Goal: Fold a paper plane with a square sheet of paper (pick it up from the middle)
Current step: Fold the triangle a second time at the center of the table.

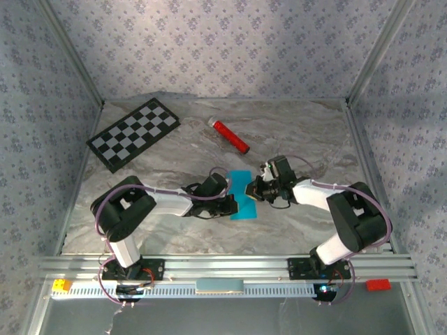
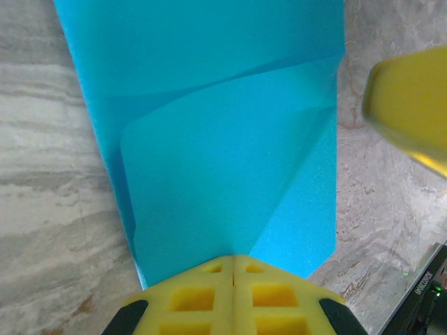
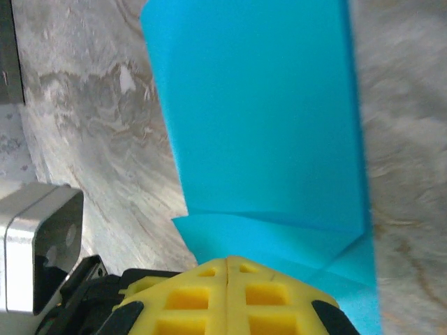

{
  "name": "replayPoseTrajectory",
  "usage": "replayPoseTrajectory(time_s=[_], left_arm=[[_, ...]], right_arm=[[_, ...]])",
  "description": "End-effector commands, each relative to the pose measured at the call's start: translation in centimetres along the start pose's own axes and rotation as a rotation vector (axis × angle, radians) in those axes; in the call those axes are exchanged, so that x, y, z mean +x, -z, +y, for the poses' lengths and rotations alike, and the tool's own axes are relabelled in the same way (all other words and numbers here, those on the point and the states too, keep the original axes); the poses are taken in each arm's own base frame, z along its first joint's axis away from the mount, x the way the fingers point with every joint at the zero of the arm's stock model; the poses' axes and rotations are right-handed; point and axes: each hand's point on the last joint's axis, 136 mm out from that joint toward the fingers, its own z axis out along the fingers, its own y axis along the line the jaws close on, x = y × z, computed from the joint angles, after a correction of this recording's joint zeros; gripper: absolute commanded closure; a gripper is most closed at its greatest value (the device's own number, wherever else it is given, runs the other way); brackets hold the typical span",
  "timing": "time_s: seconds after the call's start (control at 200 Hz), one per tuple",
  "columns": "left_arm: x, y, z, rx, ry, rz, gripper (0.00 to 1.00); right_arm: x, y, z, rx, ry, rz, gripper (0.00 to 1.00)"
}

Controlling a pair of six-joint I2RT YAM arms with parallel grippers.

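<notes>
While left gripper [image 2: 232, 269] and right gripper [image 3: 228, 264], jaws closed, sit with tips at its opposite edges, the square sheet of paper [image 1: 243, 194] lies on the table [image 1: 300, 139], folded narrow, one flap bowed. Early stage, likely: no dart yet, most folds left.

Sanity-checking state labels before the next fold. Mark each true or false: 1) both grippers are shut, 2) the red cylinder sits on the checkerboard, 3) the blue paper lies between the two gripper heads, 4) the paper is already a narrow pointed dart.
1) True. The left gripper and right gripper both have their yellow fingers closed together, tips at the paper.
2) False. The red cylinder lies on the bare table, right of the checkerboard and apart from it.
3) True. The square sheet of paper lies between the two gripper heads.
4) False. It is a broad sheet with a few folds and one flap curving up.
</notes>
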Motion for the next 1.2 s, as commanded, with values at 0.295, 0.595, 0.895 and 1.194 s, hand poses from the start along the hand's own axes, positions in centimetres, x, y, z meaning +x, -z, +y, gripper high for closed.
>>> replayPoseTrajectory(time_s=[0.295, 0.595, 0.895, 1.194], left_arm=[[2.9, -0.7, 4.9, -0.181, 0.033, 0.088, 1.00], [2.9, -0.9, 4.8, -0.162, 0.045, 0.075, 1.00], [2.6, -1.0, 4.0, -0.144, 0.036, 0.066, 1.00], [2.3, -1.0, 3.5, -0.126, 0.027, 0.057, 1.00]], right_arm=[[-0.4, -2.1, -4.2, 0.059, -0.075, 0.051, 1.00], [-4.9, 0.4, -5.0, 0.022, -0.144, -0.068, 1.00], [-2.9, 0.7, -0.6, -0.020, -0.015, -0.062, 1.00], [0.1, -1.7, -5.0, 0.117, -0.100, -0.001, 1.00]])
